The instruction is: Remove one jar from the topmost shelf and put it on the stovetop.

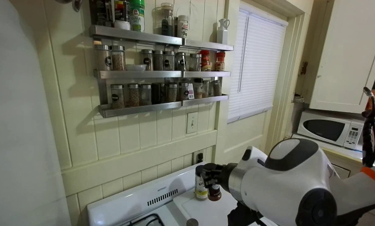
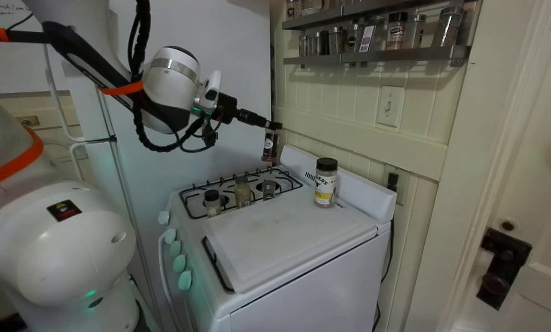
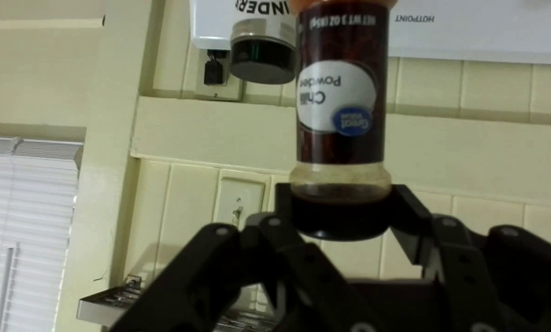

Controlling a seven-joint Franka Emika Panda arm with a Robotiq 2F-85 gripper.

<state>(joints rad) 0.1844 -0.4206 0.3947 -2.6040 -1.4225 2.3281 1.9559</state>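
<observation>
The jar (image 2: 270,146) has a black cap and dark reddish-brown contents; its Chili Powder label faces the wrist view (image 3: 342,101). My gripper (image 2: 275,125) is shut on its cap, with a finger on each side in the wrist view (image 3: 340,207). The jar hangs upright in the air above the stovetop (image 2: 266,235), near the back panel; it also shows in an exterior view (image 1: 214,193), partly behind the gripper (image 1: 212,175). The topmost shelf (image 1: 134,35) is a grey metal ledge high on the wall, holding several spice containers.
A black-capped jar with a white-yellow label (image 2: 325,189) stands on the white cover by the raised back panel (image 2: 363,189). Three small jars, including a greenish one (image 2: 242,192), stand beside the black burner grate (image 2: 192,210). Two lower shelves (image 1: 137,74) hold several jars.
</observation>
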